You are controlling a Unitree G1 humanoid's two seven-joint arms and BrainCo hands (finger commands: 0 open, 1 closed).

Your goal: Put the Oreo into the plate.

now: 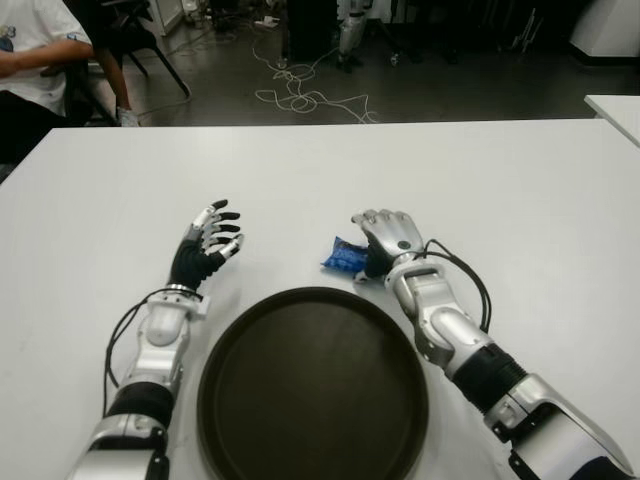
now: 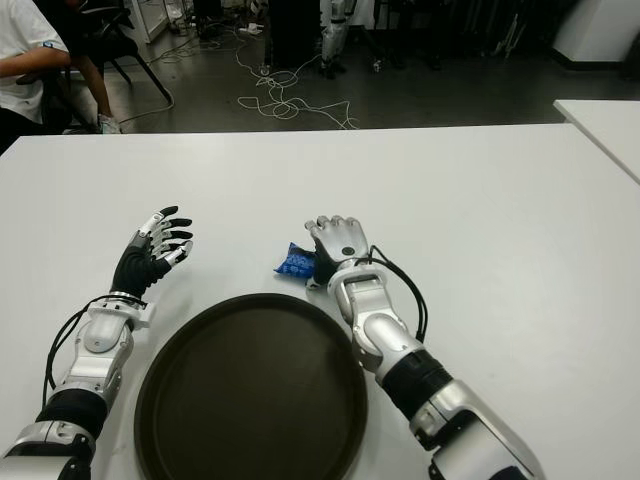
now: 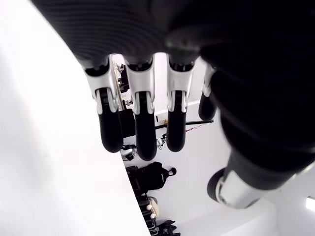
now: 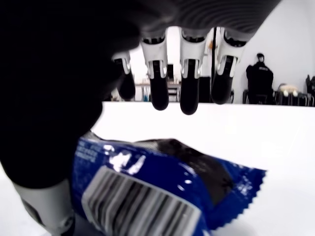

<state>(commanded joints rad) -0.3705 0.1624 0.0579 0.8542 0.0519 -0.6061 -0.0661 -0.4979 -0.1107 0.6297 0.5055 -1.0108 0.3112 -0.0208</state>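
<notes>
The Oreo is a small blue packet lying on the white table, just beyond the far rim of the round dark plate. My right hand hovers palm-down over the packet's right end. In the right wrist view its fingers hang extended above the Oreo with a gap, and the thumb sits beside the wrapper. Nothing is clasped. My left hand shows left of the plate, fingers spread and holding nothing. The plate holds nothing.
A seated person is at the far left behind the table. Cables lie on the floor beyond the far edge. A second white table corner shows at the right.
</notes>
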